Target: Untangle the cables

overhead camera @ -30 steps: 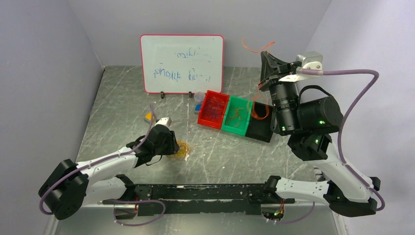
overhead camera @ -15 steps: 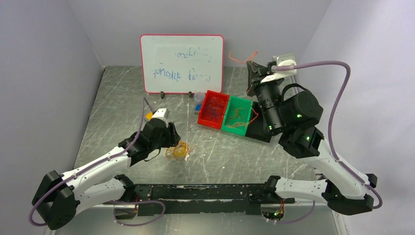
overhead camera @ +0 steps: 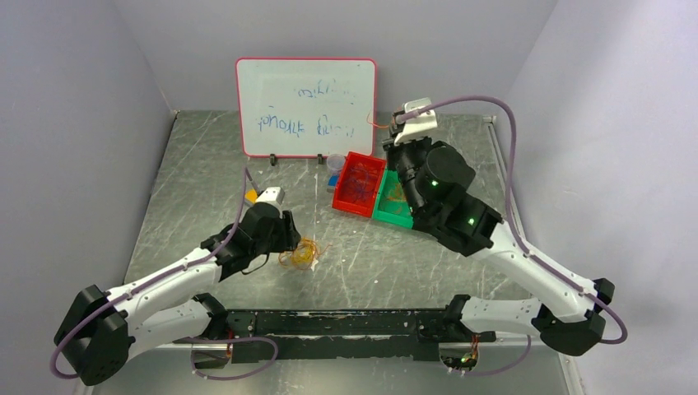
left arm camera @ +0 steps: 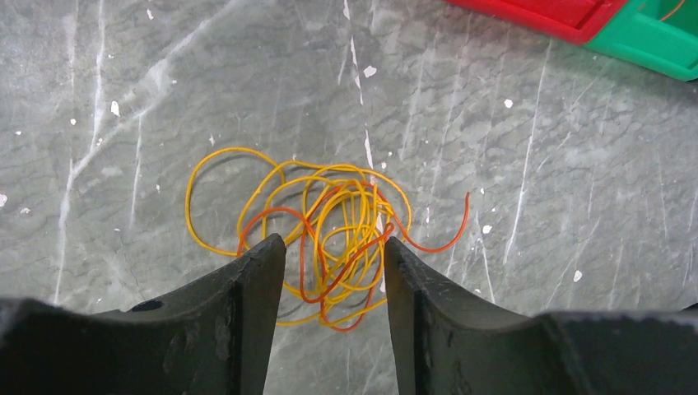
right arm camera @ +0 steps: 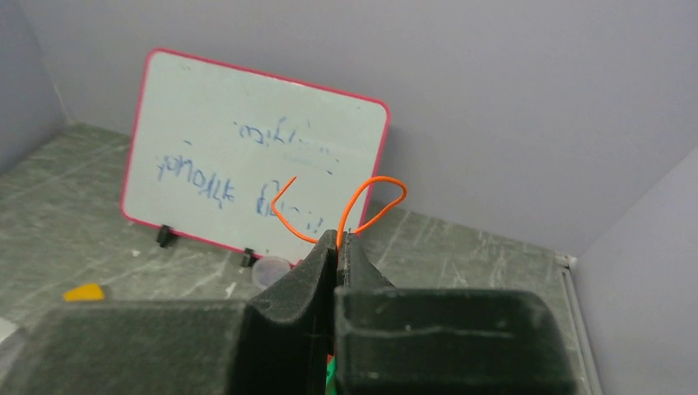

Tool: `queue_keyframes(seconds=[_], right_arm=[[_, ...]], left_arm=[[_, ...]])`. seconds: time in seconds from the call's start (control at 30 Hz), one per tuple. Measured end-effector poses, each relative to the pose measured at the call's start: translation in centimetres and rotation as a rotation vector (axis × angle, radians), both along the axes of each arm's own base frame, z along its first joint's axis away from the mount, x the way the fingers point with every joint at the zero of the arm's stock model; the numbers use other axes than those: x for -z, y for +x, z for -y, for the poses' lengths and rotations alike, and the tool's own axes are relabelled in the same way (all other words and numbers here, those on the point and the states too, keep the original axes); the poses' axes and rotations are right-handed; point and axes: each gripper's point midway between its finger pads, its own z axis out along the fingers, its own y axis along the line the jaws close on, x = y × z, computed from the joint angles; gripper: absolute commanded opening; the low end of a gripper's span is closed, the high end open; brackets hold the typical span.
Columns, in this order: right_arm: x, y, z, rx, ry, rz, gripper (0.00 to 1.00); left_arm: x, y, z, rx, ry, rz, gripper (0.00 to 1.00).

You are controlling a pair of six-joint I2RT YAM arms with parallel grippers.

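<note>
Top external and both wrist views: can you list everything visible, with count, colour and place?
cable tangle: one, yellow and orange, on the table just ahead of the left claw
orange cable: one, orange, pinched in the right claw, looping upward
whiteboard: one, white with a red frame, standing at the back
red bin: one, red, mid-table, thin strands inside
green bin: one, green, against the red bin's right side
clear cup: one, transparent, by the whiteboard's foot
orange wedge: one, orange, left of the bins
table: one, grey marbled
left claw: one, black, open
right claw: one, black, shut
</note>
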Motion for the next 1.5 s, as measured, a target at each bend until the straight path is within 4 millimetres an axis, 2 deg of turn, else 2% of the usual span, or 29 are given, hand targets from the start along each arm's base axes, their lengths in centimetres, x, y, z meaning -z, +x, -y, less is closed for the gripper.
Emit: queue_keyframes(seconds=[0.13,0.27,0.37,0.63,0.83,1.03,1.23,1.4,1.5], right_arm=[[2.0,2.4,1.0,0.048,-0.022,-0.041,0.00],[3.9,5.3,3.7,0.098,0.002,-0.088,0.00],[5.4,6.6,5.0,0.119,0.019,-0.123,0.00],[8.9,8.5,4.4,0.102,0.022,-0.194,0.00],[9.0,10.2,5.0,0.137,0.052,-0.180,0.00],[9.7,12.7,5.9,0.176,0.080,-0.172,0.00],[12.9,14.5,5.6,0.138,0.099,-0.233,0.00],[16.7,14.3,4.4,0.037,0.126,-0.306,0.00],[18.0,14.0,3.5,-0.034,0.153,-0.337,0.00]], left_arm=[[0.2,-0.1,-0.1,0.000,0.004,-0.005,0.52],[0.2,-0.1,-0.1,0.000,0.003,-0.005,0.52],[0.3,-0.2,-0.1,0.000,0.005,-0.007,0.52],[0.8,-0.4,-0.3,0.000,0.014,-0.018,0.51],[0.8,-0.4,-0.3,0.000,0.014,-0.018,0.51],[1.1,-0.5,-0.4,-0.001,0.021,-0.027,0.50],[1.4,-0.6,-0.5,0.000,0.026,-0.033,0.50],[1.4,-0.6,-0.5,0.001,0.028,-0.035,0.50],[1.5,-0.7,-0.6,0.001,0.032,-0.037,0.50]])
